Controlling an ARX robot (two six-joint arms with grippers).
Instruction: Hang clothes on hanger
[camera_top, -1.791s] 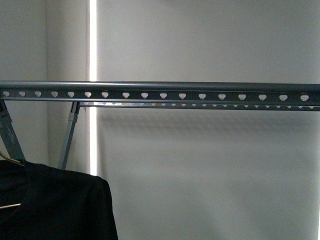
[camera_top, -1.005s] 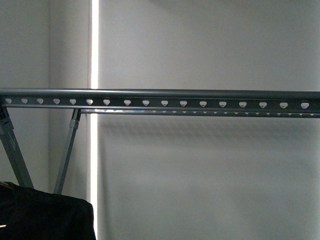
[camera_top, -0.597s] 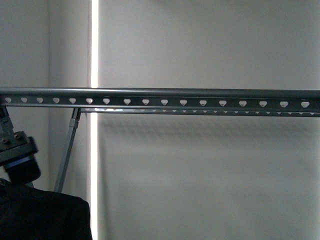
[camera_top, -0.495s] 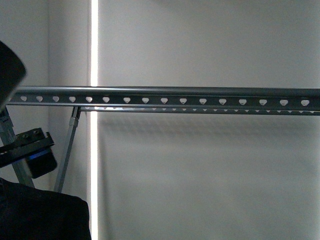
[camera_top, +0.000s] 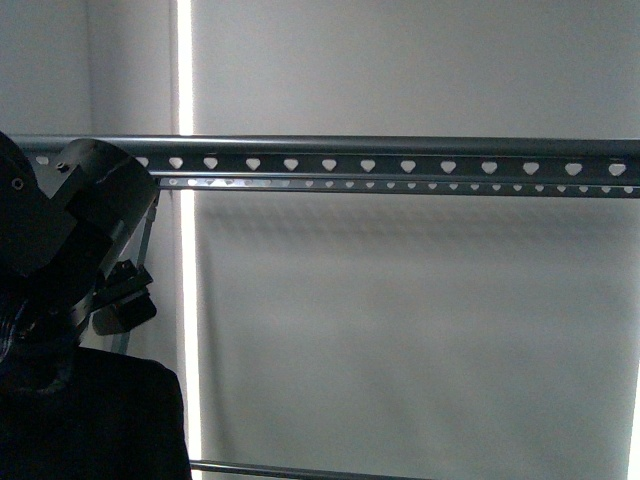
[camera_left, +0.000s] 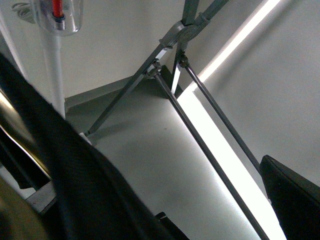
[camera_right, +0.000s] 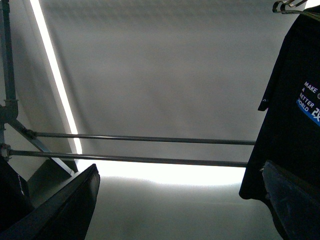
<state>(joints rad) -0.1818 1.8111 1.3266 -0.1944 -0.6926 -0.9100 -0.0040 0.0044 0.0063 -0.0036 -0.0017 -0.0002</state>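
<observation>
Front view: left arm near hanger

White "MAKE", "A", "WORLD" on black T-shirt

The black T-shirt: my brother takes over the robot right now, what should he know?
Left gripper: up by the left end of the rail, jaws open.
Right gripper: open, empty.
T-shirt: hanging just under the left gripper, below the rail.
Done: shirt is up near the rail. Left: get it hung on the rail, then let go.
</observation>
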